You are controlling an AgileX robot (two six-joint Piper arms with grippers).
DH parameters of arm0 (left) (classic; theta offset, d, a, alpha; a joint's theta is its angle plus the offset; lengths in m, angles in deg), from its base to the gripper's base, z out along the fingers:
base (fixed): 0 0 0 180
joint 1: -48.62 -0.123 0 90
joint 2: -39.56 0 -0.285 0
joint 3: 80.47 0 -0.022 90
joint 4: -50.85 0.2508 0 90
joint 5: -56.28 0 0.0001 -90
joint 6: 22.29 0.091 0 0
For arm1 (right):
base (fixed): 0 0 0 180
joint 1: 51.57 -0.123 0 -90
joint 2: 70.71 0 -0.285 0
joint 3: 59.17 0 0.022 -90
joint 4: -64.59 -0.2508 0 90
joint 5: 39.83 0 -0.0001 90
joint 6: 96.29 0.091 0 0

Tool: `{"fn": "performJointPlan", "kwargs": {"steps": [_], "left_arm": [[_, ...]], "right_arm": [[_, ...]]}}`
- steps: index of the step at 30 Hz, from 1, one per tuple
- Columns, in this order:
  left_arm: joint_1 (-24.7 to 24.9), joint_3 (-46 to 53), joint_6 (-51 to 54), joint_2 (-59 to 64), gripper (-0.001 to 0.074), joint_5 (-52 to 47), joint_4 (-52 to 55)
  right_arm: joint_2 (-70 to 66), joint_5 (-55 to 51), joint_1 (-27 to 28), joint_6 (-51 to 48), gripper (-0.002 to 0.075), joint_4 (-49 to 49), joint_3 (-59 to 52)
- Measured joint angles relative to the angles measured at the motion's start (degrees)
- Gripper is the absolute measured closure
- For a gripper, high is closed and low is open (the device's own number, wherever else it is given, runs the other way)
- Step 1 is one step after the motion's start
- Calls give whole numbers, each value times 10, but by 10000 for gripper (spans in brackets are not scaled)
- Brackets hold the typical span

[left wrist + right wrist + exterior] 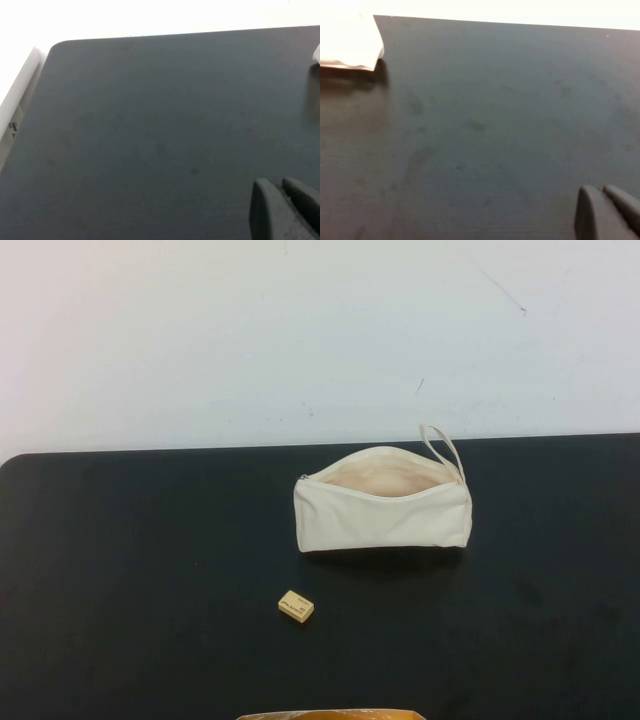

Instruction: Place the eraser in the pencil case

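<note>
The tan-yellow eraser [296,607] lies on the black table, in front of and left of the pencil case. The cream-white pencil case [383,506] lies past mid-table with its zip open, beige lining showing and a loop strap [443,450] at its right end. A corner of the case shows in the right wrist view [347,42] and a sliver in the left wrist view [316,52]. Neither arm shows in the high view. My left gripper [280,187] is shut and empty over bare table. My right gripper [601,191] is shut and empty over bare table.
The black table [150,570] ends at a white wall behind. Its rounded far-left corner and a white edge strip [20,85] show in the left wrist view. A tan-orange object [330,714] peeks in at the near edge.
</note>
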State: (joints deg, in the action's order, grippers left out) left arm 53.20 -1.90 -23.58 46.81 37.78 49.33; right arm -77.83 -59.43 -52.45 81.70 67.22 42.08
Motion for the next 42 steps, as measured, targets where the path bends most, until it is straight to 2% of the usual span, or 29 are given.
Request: {"fn": "performJointPlan", "kwargs": {"steps": [11,13,16,19,26,29,35,38,39,42], "left_arm": [[0,0,-5,0,729,4,-1],[0,1,-55,0,729,23,-62],[0,1,-178,0,728,66,-253],[0,1,-231,0,728,98,-381],[0,1,-260,0,728,172,-481],[0,0,-219,0,728,173,-463],[0,-108,-27,24,728,44,-348],[0,-182,32,90,728,-36,-288],[0,-232,62,151,728,-88,-248],[0,-309,96,252,728,-159,-204]], "right_arm": [[0,0,0,0,727,0,0],[0,0,0,0,727,0,0],[0,0,0,0,727,0,0],[0,0,0,0,727,0,0],[0,0,0,0,727,0,0],[0,0,0,0,727,0,0],[0,0,0,0,727,0,0],[0,0,0,0,727,0,0],[0,0,0,0,727,0,0],[0,0,0,0,727,0,0]]}}
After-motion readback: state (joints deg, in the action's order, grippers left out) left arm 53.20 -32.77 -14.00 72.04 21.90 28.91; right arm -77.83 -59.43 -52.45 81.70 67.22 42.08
